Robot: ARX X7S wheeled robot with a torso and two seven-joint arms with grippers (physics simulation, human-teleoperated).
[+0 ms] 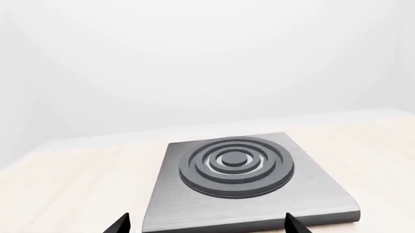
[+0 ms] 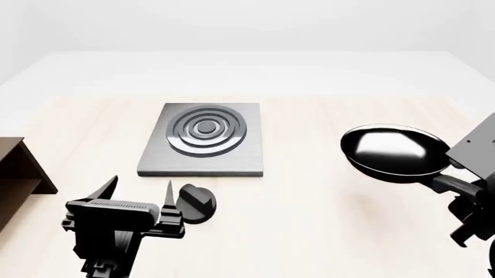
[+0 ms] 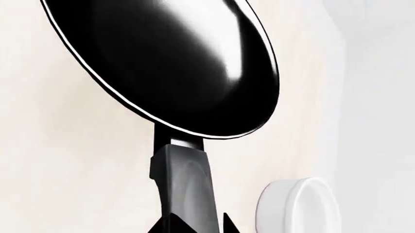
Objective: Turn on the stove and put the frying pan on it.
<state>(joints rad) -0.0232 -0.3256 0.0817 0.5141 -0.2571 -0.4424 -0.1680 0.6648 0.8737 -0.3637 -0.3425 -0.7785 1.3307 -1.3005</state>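
The stove [image 2: 203, 139] is a flat dark-grey slab with raised burner rings, lying mid-table. Its round black knob [image 2: 197, 202] sits on the table in front of it. My left gripper [image 2: 141, 188] hovers open just left of the knob, with nothing between its fingers. In the left wrist view the stove [image 1: 233, 179] lies ahead of the spread left gripper [image 1: 207, 225]. The frying pan [image 2: 395, 150] hangs to the right of the stove. My right gripper [image 2: 462, 188] is shut on its handle [image 3: 184, 184]. The right wrist view has the glossy pan [image 3: 168, 63] beyond the right gripper [image 3: 194, 224].
A dark brown wooden shelf [image 2: 19, 174] stands at the table's left edge, close to my left arm. A white bowl [image 3: 298, 208] rests on the table beside the pan's handle. The light wooden table [image 2: 309, 231] ends at a white wall behind the stove.
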